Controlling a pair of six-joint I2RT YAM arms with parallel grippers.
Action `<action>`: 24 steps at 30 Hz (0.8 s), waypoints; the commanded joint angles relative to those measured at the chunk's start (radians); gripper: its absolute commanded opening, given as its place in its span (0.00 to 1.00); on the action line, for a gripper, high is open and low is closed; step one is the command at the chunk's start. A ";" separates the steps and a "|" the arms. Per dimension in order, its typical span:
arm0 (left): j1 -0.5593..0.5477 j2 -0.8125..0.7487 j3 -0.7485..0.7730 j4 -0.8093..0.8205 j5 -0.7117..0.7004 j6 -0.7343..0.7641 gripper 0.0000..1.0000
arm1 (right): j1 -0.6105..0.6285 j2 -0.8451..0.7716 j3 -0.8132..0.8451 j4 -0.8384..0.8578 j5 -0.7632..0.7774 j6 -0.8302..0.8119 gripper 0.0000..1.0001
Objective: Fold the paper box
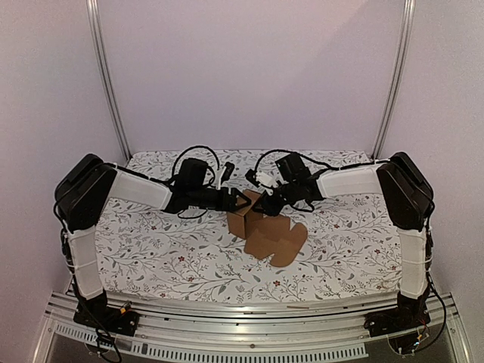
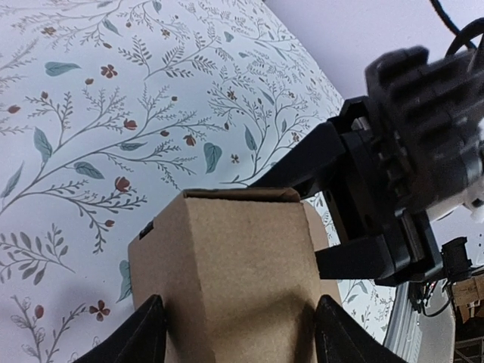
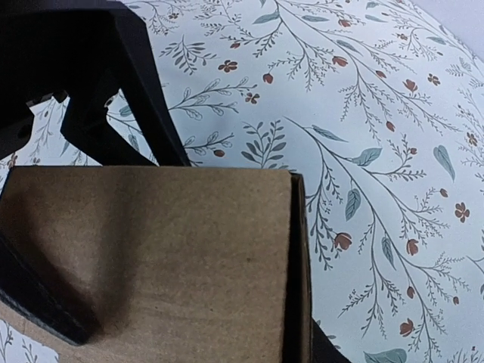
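The paper box is plain brown cardboard at the middle of the table. Its far part is folded up into a small cuboid, and its flat panels with rounded tabs lie toward the front right. My left gripper reaches it from the left. In the left wrist view the box fills the gap of this gripper, with both fingers against its sides. My right gripper reaches it from the right. Its wrist view shows this gripper straddling a box panel; one finger lies on it and the other is mostly hidden.
The table is covered by a white cloth with a leaf and flower print. Two metal frame posts stand at the back corners before a plain wall. Cables loop over both wrists. The right gripper's body looms close behind the box in the left wrist view.
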 commanded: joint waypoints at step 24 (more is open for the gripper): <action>0.024 0.125 -0.103 0.571 0.093 -0.479 0.61 | -0.003 0.134 0.157 0.011 -0.036 0.284 0.14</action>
